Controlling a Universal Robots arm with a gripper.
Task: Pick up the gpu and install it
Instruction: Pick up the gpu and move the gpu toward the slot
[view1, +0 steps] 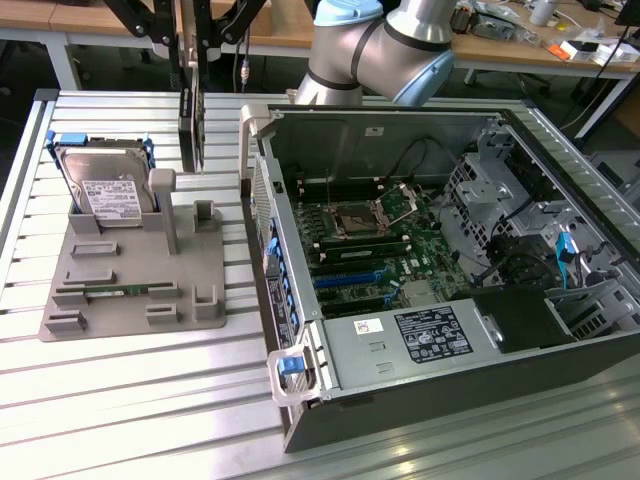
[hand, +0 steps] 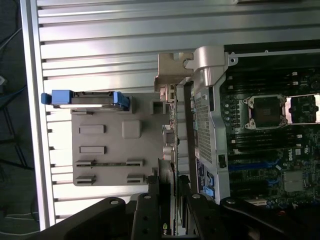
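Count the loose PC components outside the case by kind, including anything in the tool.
gpu: 1, gripped in the tool
hard drive: 1, standing on edge in the grey fixture
memory stick: 1, lying in the grey fixture
Total: 3

The table is ribbed metal with a soft sheen — the fixture on it matt grey plastic. The case is dull sheet metal, the gpu matt black, the hard drive shiny metal — paper label.
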